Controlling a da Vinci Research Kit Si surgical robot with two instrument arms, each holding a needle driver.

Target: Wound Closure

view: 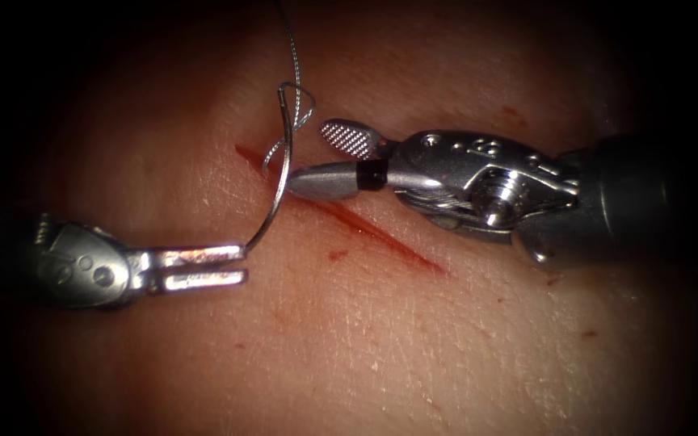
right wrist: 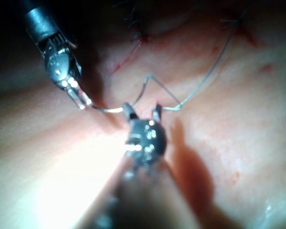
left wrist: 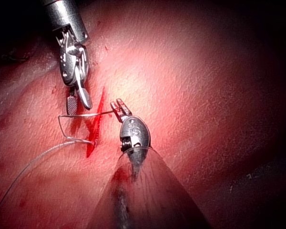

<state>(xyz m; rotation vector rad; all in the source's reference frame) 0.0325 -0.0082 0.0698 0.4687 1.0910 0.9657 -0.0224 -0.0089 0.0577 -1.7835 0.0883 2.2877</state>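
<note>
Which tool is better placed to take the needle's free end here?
Right, probably. The left tool already grips the needle at one end, left of the cut. The right tool has its jaws open beside the needle's thread end and holds nothing. The needle appears clear of the tissue.

A surgical training bench: pale tissue (view: 381, 339) bearing a short red cut (view: 349, 220) lies under a spotlight, darkness all around, stitched wounds (right wrist: 136, 28) visible farther back.

Dark stitches (right wrist: 135, 26) far off; small red fluid spots (view: 337, 255)
</note>
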